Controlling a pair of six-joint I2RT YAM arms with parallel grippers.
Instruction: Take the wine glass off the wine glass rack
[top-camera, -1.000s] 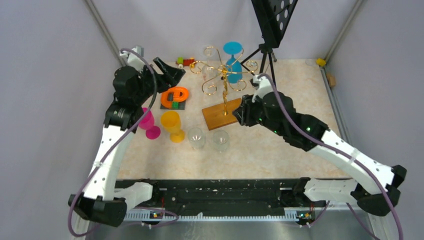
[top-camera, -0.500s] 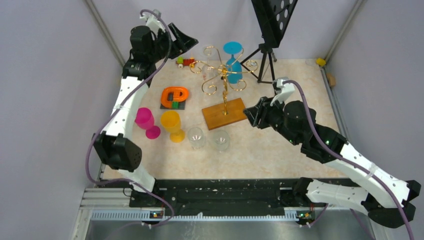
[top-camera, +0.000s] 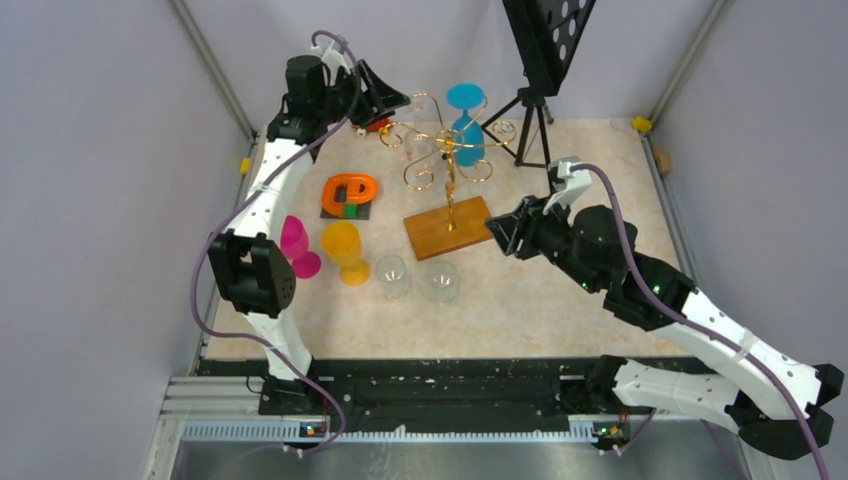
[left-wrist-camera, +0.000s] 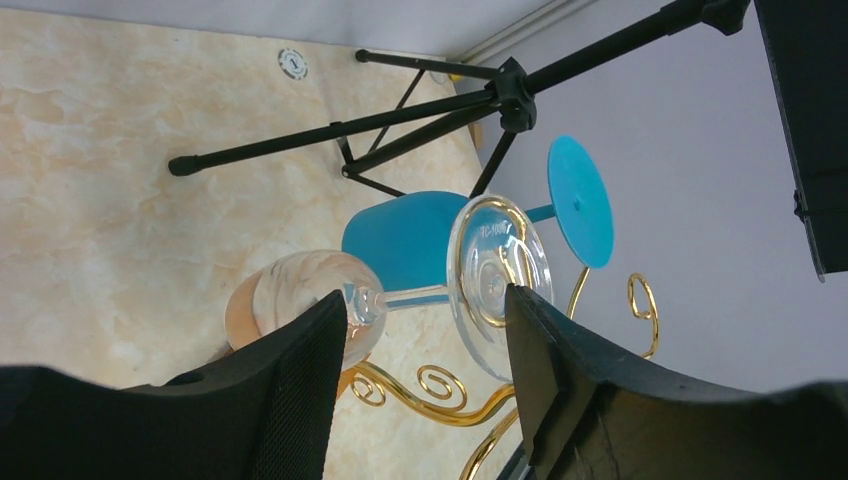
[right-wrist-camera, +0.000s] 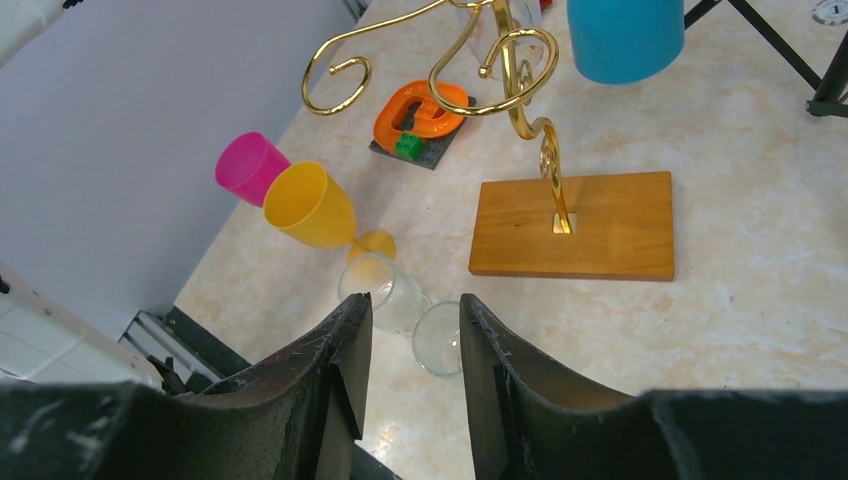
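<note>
Left gripper (left-wrist-camera: 425, 322) is spread wide and pinches nothing. In its wrist view we see the stem of the clear wine glass (left-wrist-camera: 300, 300) in the gap between the fingers, apparently beyond the tips; contact can't be told. That glass hangs upside down by its foot on a curled arm of the wine glass rack (top-camera: 448, 165), high at the far side, with a blue wine glass (left-wrist-camera: 400, 240) hanging just beside it.

Right gripper (right-wrist-camera: 412, 320) is also spread and empty, well above the table.

We judge the clear glass light, rigid, slick and fragile. The stem is probably the best grip: close gently, then slide the foot out along the wire rather than pull down.

On the table (top-camera: 560, 300) are a pink glass (top-camera: 293, 240), a yellow glass (top-camera: 342, 245) and two clear glasses (top-camera: 392, 275). Nothing shows inside any of them, and both hanging bowls look empty.
</note>
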